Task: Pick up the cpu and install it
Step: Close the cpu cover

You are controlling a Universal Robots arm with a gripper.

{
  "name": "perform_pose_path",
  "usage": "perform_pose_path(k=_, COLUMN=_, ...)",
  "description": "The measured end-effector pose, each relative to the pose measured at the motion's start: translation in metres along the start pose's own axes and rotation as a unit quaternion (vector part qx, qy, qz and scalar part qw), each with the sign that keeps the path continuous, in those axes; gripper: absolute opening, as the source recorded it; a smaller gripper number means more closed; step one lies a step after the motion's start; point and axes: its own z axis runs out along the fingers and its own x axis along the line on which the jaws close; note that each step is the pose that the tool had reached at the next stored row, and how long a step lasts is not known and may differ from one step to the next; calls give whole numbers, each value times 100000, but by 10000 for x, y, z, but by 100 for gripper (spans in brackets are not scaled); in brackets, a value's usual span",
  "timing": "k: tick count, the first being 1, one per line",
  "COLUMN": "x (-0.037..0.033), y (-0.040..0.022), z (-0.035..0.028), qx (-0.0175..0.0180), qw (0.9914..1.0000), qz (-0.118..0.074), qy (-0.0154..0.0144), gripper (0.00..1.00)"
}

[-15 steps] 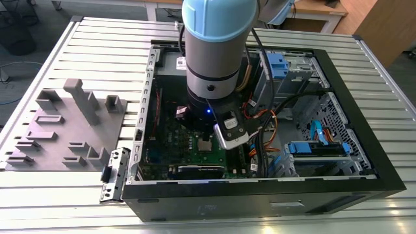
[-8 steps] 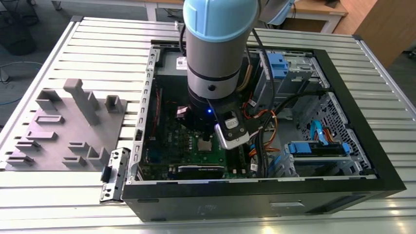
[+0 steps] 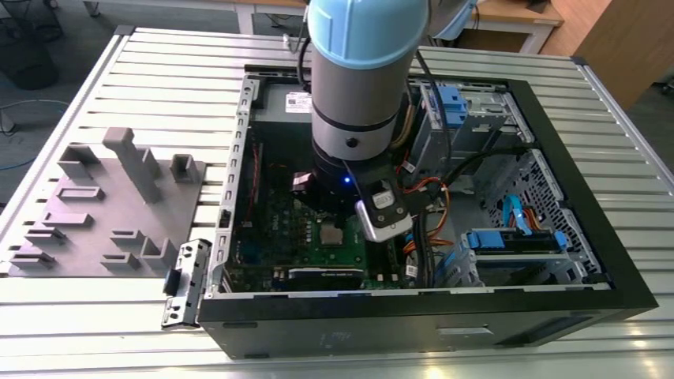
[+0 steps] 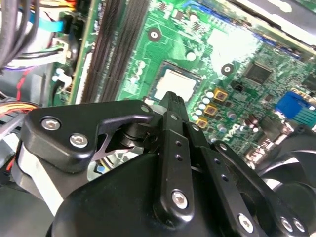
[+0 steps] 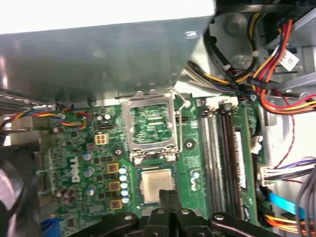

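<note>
Cpu (image 5: pixel 156 183): I see it lying flat in its socket on the green motherboard (image 5: pixel 84 163), silvery top facing up.
Socket frame (image 5: pixel 150 126): swung open, just beside the cpu.
Gripper (image 5: pixel 167 196): fingers pressed together with nothing between them, tips over the cpu's edge; I cannot tell if they touch it.
Arm (image 3: pixel 364 79): it reaches down into the open computer case (image 3: pixel 421 324).

The cpu (image 5: pixel 157 183) is silvery-grey against a green circuit board (image 5: pixel 74 153). The gripper (image 5: pixel 167 196) is black. In the exterior view's upper middle the arm (image 3: pixel 358 118) is grey with a pale-blue cap, over a ribbed silver table (image 3: pixel 158 71).
</note>
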Motion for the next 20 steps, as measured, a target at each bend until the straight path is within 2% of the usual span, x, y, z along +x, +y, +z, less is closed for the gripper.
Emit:
perform_pose_path(k=8, x=-164, y=25, z=8, qx=4, qw=100000, qz=-26, qy=4, gripper=11)
perform_pose_path(k=15, x=-163, y=91, z=20, qx=-44, qw=99992, qz=-1284, qy=63, gripper=11)
perform_pose_path(k=18, x=-162, y=92, z=21, qx=-78, qw=99961, qz=-2802, qy=147, gripper=11)
perform_pose_path(k=20, x=-161, y=93, z=24, qx=-137, qw=99899, qz=-4490, qy=230, gripper=11)
